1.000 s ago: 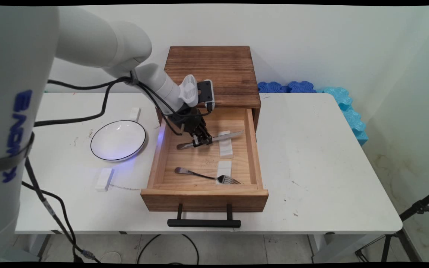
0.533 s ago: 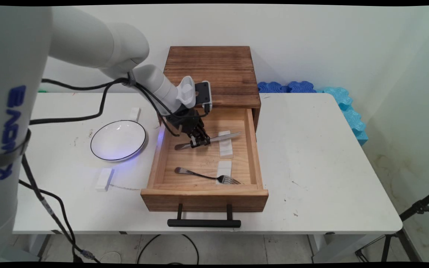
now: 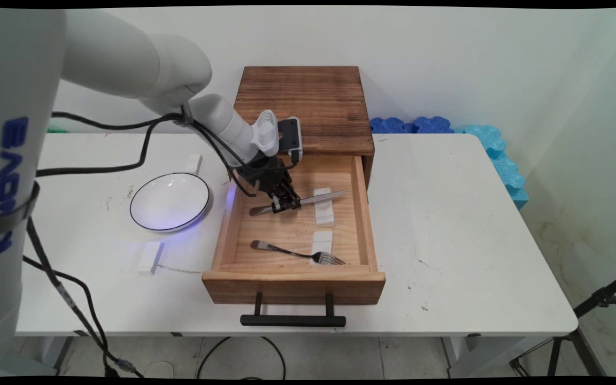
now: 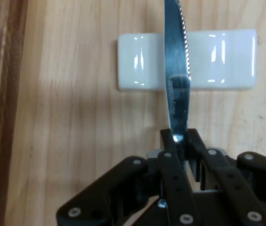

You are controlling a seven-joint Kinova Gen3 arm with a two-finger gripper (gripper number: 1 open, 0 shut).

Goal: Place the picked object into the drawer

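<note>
My gripper [image 3: 285, 203] [image 4: 179, 141] is shut on a steel table knife [image 3: 298, 201] [image 4: 176, 80] inside the open wooden drawer [image 3: 293, 278]. It grips the knife near the middle, and the serrated blade reaches right over a white ceramic rest [image 3: 324, 213] [image 4: 137, 60]. The knife seems lifted slightly off the drawer floor. Nearer the drawer's front lies a fork [image 3: 297, 252], its tines on a second white rest [image 3: 322, 240].
The drawer sticks out of a dark wooden cabinet [image 3: 302, 107], with a black handle [image 3: 293, 320] at the front. Left of it sits a white plate [image 3: 169, 201] with a dark rim, with two white rests [image 3: 150, 257] [image 3: 193, 162] near it. Blue foam [image 3: 495, 155] lies at the back right.
The gripper with the knife has shifted slightly left in the picture. The knife's blade end has drawn back a little over the rest. The fork has not moved.
</note>
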